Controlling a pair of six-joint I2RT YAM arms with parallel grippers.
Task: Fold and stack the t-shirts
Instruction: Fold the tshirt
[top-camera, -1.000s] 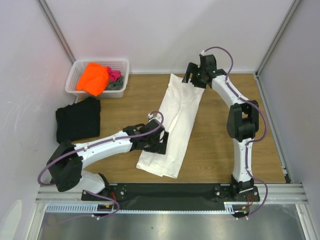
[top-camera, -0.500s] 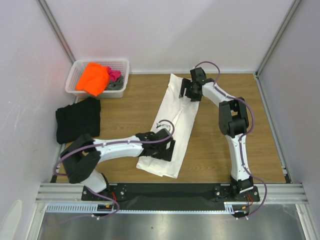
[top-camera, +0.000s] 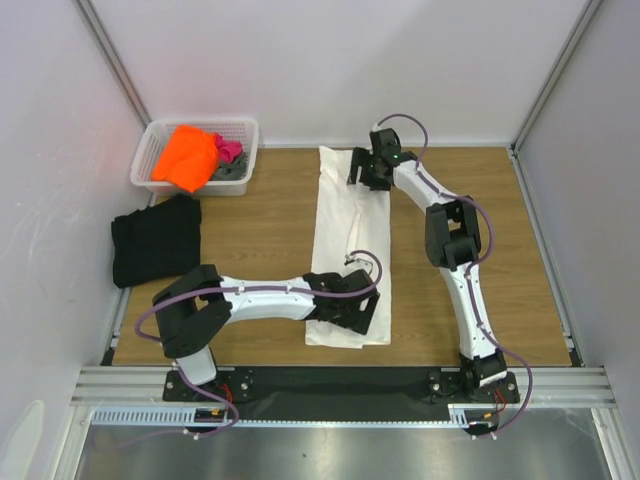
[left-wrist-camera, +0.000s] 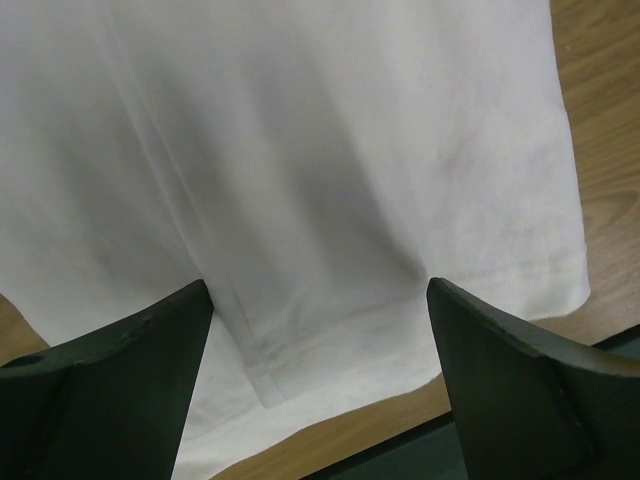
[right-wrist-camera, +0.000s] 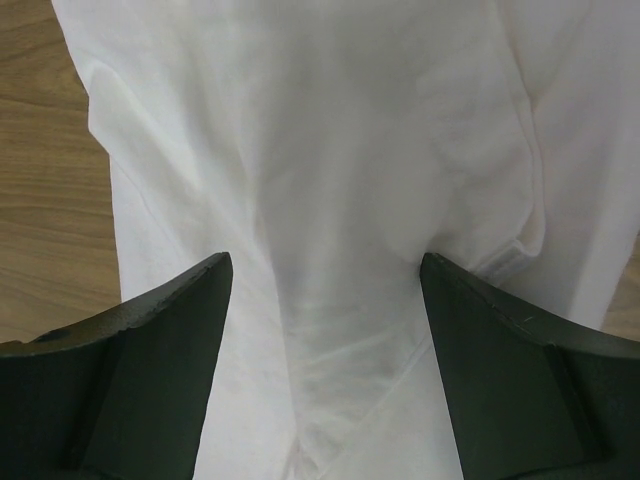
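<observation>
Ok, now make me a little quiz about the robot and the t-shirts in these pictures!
1. True or false: the left hand and the right hand are both open over the white t-shirt.
2. Which one lies on top in the basket? A: the orange t-shirt. B: a blue one. C: a green one.
3. Where is the black t-shirt?
Key: 1 true. 2 A. 3 On the table, on the left, just nearer the arms than the basket.

White lattice basket (top-camera: 248, 140), far-left corner, wooden table (top-camera: 250, 230), white walls (top-camera: 300, 60)
</observation>
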